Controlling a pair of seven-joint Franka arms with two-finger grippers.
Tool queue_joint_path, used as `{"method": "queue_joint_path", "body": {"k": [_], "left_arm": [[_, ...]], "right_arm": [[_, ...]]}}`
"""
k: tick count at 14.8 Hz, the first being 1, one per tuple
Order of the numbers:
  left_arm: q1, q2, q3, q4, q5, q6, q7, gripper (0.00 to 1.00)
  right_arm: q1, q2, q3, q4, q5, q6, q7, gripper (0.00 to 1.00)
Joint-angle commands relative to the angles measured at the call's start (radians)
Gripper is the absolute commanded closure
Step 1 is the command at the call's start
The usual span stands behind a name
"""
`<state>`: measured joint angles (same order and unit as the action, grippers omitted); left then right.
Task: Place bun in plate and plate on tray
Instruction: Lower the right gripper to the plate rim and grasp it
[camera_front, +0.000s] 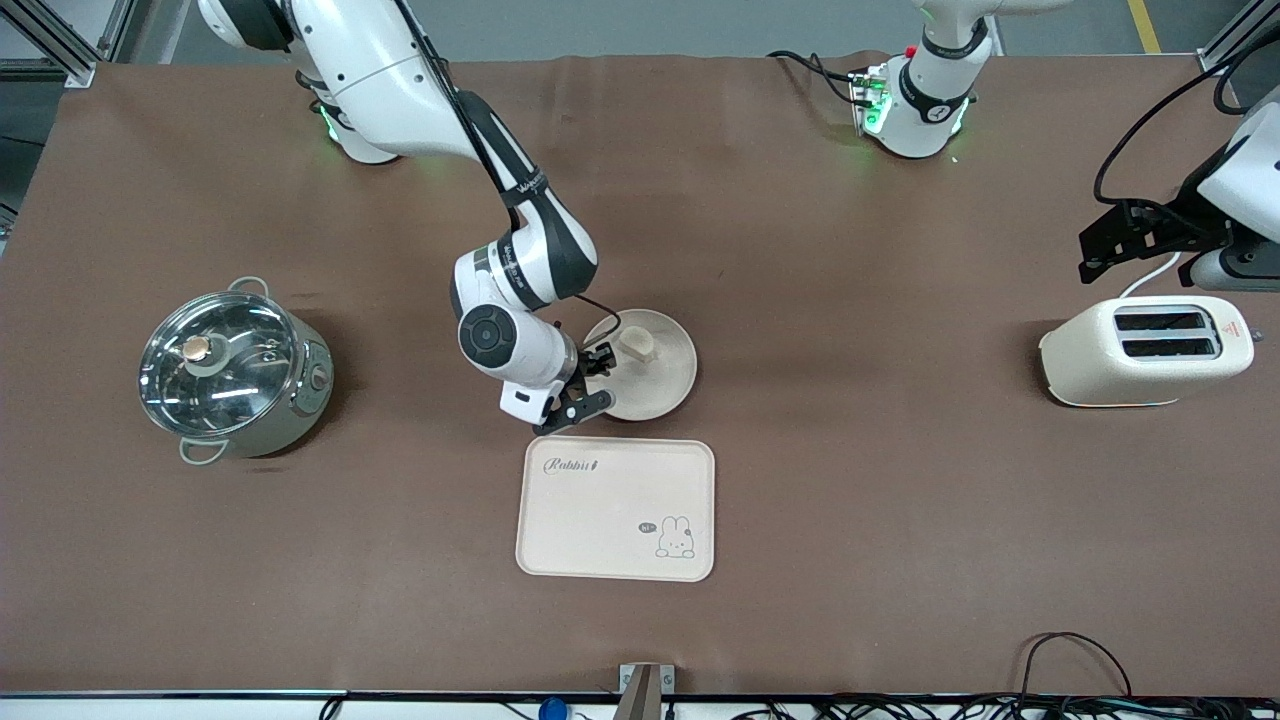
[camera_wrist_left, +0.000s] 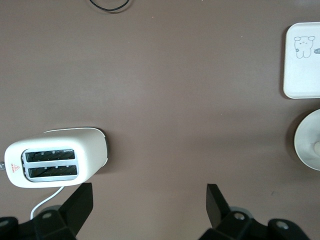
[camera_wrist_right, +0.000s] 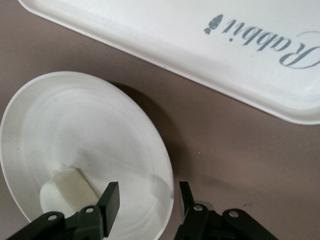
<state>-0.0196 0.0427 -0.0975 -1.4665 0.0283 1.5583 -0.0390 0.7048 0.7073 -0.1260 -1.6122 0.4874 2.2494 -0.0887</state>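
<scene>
The bun (camera_front: 637, 346) lies in the round plate (camera_front: 668, 383), which sits on the table just farther from the front camera than the "Rabbit" tray (camera_front: 615, 508). My right gripper (camera_front: 590, 385) is low at the plate's edge toward the right arm's end. It is open, with one finger inside the rim and one outside. In the right wrist view the gripper (camera_wrist_right: 147, 200) straddles the plate's rim (camera_wrist_right: 85, 130), with the bun (camera_wrist_right: 65, 192) beside the inner finger and the tray (camera_wrist_right: 200, 45) close by. My left gripper (camera_front: 1100, 255) waits open and empty above the table by the toaster; the left wrist view shows it (camera_wrist_left: 149, 200) spread wide.
A steel pot with a glass lid (camera_front: 230, 370) stands toward the right arm's end. A cream toaster (camera_front: 1150, 350) stands toward the left arm's end, also in the left wrist view (camera_wrist_left: 55, 162), where the tray (camera_wrist_left: 302, 60) and plate (camera_wrist_left: 307, 145) show too.
</scene>
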Motion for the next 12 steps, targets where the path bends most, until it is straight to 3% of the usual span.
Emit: {"method": "queue_joint_path", "body": {"k": [1,6,8,12], "left_arm": [[0.003,-0.007,0.005,-0.003,-0.022,-0.006,0.013,0.00],[0.000,-0.006,0.005,-0.003,-0.022,-0.003,0.007,0.00],[0.001,-0.004,0.005,-0.003,-0.021,-0.003,0.007,0.00],[0.001,0.000,0.005,-0.002,-0.022,-0.003,0.008,0.00]], "right_arm": [[-0.001,0.003,0.000,-0.014,0.013,0.013,-0.034,0.46],[-0.005,0.034,0.000,-0.011,0.016,0.059,-0.049,0.57],[-0.001,0.037,0.000,-0.011,0.014,0.059,-0.051,0.71],[-0.005,0.037,0.000,-0.012,0.013,0.053,-0.072,0.85]]}}
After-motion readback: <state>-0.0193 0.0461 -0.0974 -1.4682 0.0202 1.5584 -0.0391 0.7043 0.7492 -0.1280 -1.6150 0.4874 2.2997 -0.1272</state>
